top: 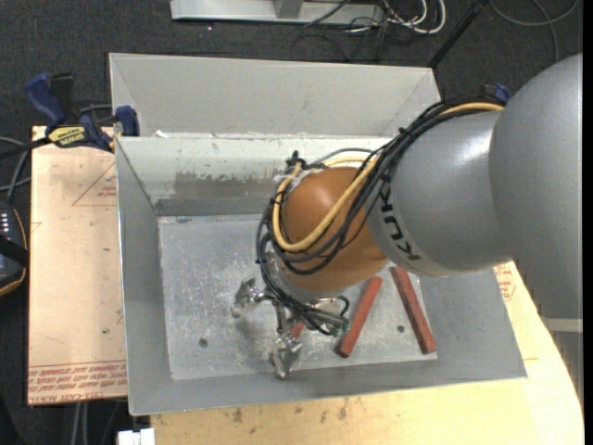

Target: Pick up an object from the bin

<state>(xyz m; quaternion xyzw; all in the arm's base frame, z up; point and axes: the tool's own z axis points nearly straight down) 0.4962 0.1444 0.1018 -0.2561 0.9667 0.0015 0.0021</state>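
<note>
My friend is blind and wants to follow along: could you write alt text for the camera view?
A grey robot arm reaches from the right into a grey metal bin, its gripper low over the floor toward the view's lower side. Two red sticks lie just to its right.

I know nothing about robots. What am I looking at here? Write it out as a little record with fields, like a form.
Container: grey metal bin
Machine: large grey arm with an orange wrist cover and cables, reaching in from the right
Gripper: low over the bin floor, near the front middle
Nearest thing: long reddish-brown stick, lying flat just right of the gripper
Other thing: second reddish-brown stick, further right, its upper end under the arm
Holding something: cannot tell
</note>
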